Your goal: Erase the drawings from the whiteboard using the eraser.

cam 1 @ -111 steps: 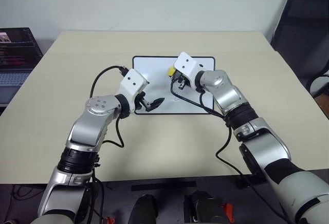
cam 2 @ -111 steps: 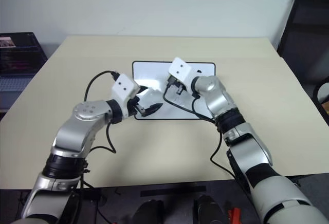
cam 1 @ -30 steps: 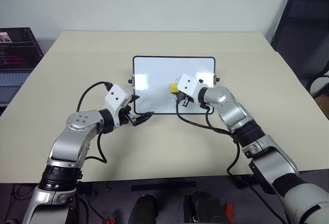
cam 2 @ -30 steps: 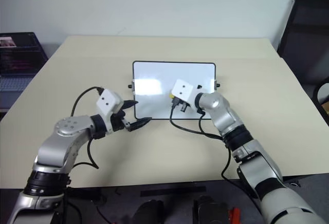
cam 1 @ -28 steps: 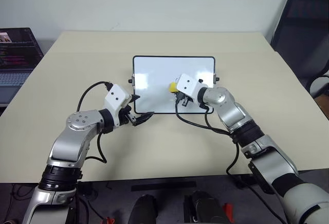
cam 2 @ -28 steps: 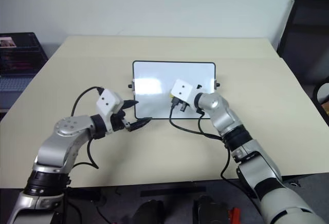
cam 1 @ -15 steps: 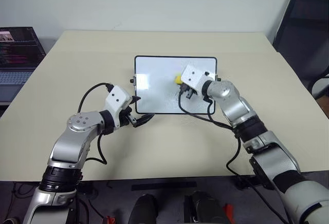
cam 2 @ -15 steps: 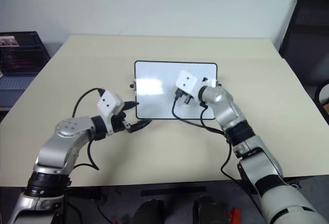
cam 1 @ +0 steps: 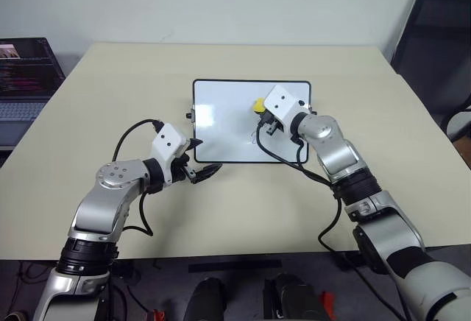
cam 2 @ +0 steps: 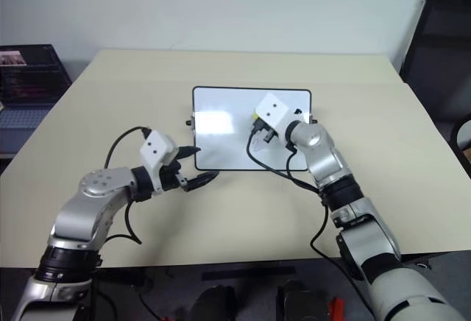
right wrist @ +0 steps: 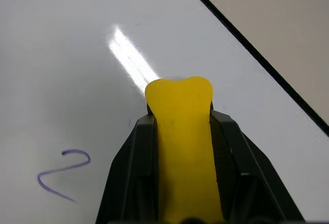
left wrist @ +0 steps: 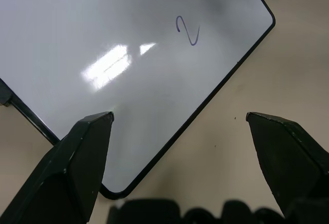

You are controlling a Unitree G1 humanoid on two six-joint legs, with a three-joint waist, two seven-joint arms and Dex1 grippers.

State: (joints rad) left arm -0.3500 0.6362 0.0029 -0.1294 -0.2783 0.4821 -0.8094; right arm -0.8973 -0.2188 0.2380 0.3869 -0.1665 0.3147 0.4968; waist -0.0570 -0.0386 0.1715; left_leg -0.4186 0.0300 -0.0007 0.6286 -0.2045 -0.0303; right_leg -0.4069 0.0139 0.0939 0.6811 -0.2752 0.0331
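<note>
1. A rectangular white glossy whiteboard [cam 1: 221, 126] with a thin black frame and rounded corners lay flat near the middle of a wide beige table [cam 1: 110, 100].
2. A small black knob [cam 1: 189, 115] stuck out from the whiteboard's left short side.
3. One drawing, a thin dark handwritten "2" [left wrist: 187, 30], was on the white surface, toward the whiteboard's near right corner in the left wrist view.
4. The same "2" appeared in the right wrist view, on the whiteboard just beside the right gripper.
5. The right gripper [right wrist: 180, 131] was clenched on a small yellow eraser block [right wrist: 181, 131], which was squeezed between its two black fingers [right wrist: 134, 167] and bulged out past their tips.
6. In the head views the eraser showed as a yellow spot over the right half of the whiteboard, toward its far edge.
7. Whether the eraser was touching the whiteboard could not be told.
8. The left gripper [cam 1: 200, 160] was spread wide and held nothing.
9. It sat at the whiteboard's near left corner, its two black fingers [left wrist: 77, 162] standing to either side of that corner.
10. A laptop with a lit screen [cam 1: 26, 67] stood off the table's left side, well apart from the whiteboard.
11. A dark chair [cam 1: 434, 34] stood beyond the table's right edge, well apart from the whiteboard.
</note>
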